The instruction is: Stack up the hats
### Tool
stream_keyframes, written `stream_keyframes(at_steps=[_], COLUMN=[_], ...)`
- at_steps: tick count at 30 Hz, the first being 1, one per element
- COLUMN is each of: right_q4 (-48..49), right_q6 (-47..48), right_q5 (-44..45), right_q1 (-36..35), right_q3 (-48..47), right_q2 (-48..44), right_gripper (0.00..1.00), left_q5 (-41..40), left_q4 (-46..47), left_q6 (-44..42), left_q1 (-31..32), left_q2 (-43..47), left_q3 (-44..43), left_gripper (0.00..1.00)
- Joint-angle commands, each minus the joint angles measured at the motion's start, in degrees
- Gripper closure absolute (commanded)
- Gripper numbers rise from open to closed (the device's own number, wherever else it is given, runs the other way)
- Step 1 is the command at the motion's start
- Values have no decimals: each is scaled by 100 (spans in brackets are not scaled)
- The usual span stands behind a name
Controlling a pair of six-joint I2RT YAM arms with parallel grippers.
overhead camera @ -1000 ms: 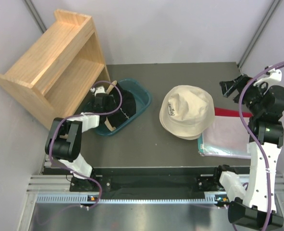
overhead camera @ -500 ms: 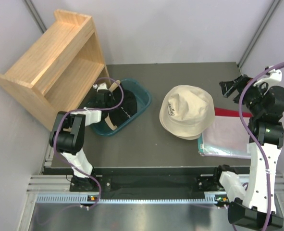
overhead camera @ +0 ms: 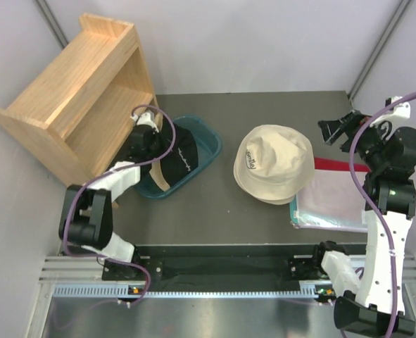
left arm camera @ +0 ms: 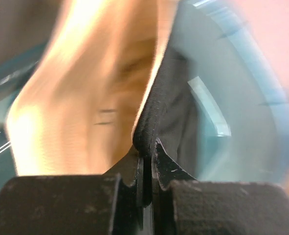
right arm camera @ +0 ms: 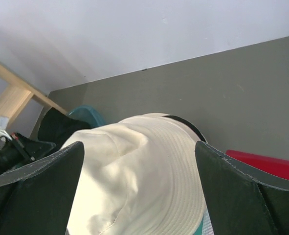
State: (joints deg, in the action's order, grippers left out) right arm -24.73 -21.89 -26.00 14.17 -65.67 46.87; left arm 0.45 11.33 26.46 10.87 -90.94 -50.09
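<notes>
Firmly, left gripper [left arm camera: 145, 152] pinches black hat [overhead camera: 177, 156] — right gripper [overhead camera: 337, 128] spread wide.

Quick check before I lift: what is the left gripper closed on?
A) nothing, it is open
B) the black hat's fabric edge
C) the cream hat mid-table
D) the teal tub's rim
B. In the left wrist view, the left gripper has its fingers pinched together on a black fabric edge. The top view puts it at the black hat lying in the teal tub.
</notes>
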Motion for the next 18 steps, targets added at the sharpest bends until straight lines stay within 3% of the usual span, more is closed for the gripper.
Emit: stream_keyframes(at_steps=[1, 4, 6, 11, 18], right_q4=[574, 557, 513, 1250, 2111], right_q6=[53, 44, 185, -131, -640], right_q5=[-668, -311, 93, 60, -317], right_q1=[-256, -1081, -2152, -3717, -4581], right_q3=[-332, -613, -876, -895, -614], right_q2=[32, 260, 559, 1007, 1105], right_gripper=[7, 7, 7, 7, 7], left_q5=[850, 1228, 1387, 2185, 3029], left_q4=[-51, -131, -61, -202, 262], left_q6=[237, 360, 474, 868, 1475], left_q1=[-24, -24, -24, -33, -33], left_q2=[1364, 2157, 2683, 3345, 4083], left_q3=[-159, -247, -282, -590, -660], left_gripper=[100, 100, 100, 100, 100])
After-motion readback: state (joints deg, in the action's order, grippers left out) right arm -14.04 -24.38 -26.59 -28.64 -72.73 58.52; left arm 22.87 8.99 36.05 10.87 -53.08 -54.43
